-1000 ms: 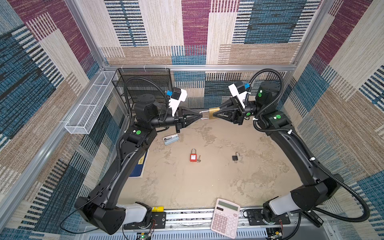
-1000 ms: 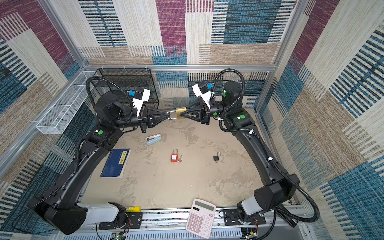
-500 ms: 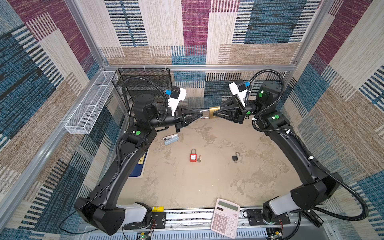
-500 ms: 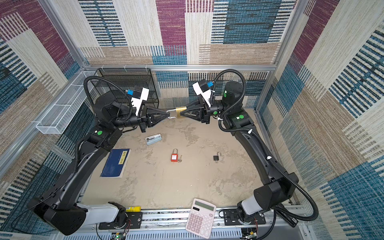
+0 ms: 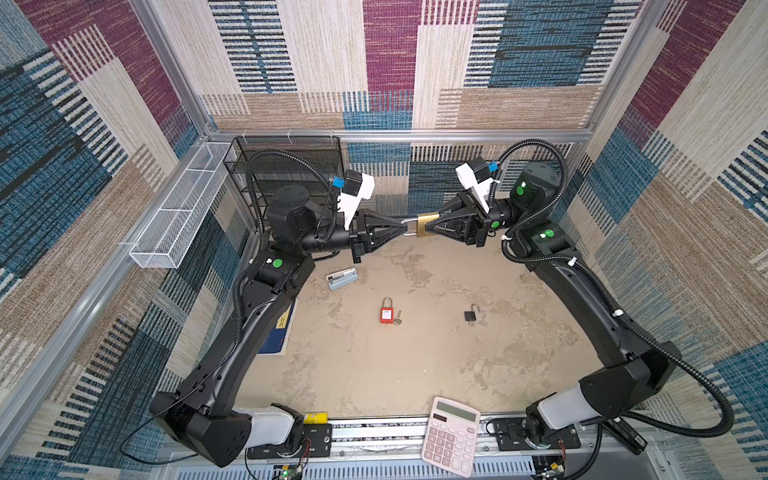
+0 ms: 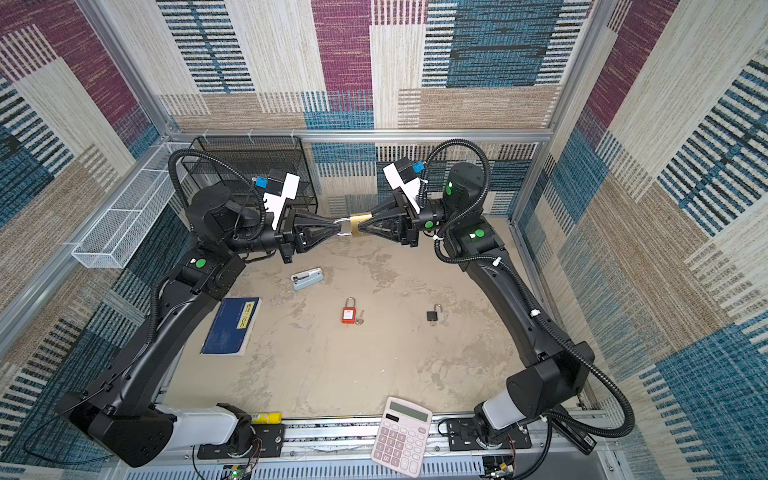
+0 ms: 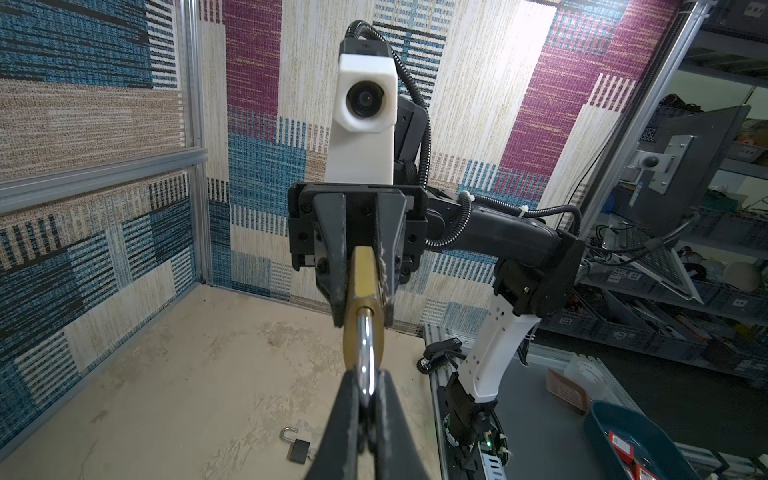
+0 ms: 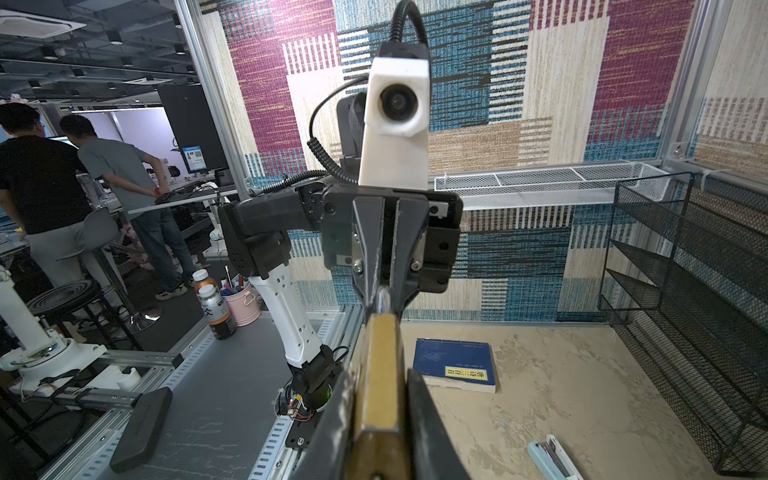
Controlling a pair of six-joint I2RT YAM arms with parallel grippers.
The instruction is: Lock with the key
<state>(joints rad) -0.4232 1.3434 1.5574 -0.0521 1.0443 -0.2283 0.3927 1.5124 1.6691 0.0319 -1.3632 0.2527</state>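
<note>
Left gripper (image 5: pixel 402 227): jaws pinched nearly together on the chrome shackle (image 7: pixel 365 361), seen gripped between the fingertips in the left wrist view

Right gripper (image 5: pixel 433 224): jaws narrow, clamped on the flat sides of the brass padlock (image 5: pixel 427 224); the right wrist view shows the brass body (image 8: pixel 380 374) sandwiched between both fingers

The lock hangs in mid-air between the two tips, well above the table (image 5: pixel 374 374) near the back wall, arms nose to nose in both top views

Change over the last second: basically none. Both grips are as tight as before, the lock sits at the same spot, and the wrists have barely drifted. Reads as a static two-handed hold, probably a squeeze or a pause, not a transfer

Can't tell if the shackle is seated fully in the body; the joint is hidden by the fingertips. No key visible in the brass lock from any view, and neither gripper carries one

Further out: red padlock (image 5: pixel 386 314) lies mid-table with a key (image 5: pixel 398 318) just beside it, small black padlock (image 5: pixel 471 315) to its right with its shackle open, stapler (image 5: pixel 342 277) nearer the left arm, blue book (image 6: pixel 231 326) under the left arm, calculator (image 5: pixel 451 440) at the front edge

Meaning for the task: no progress this second. My guess is that one hand must free up to fetch a key, while the other keeps hold so the lock doesn't drop
</note>
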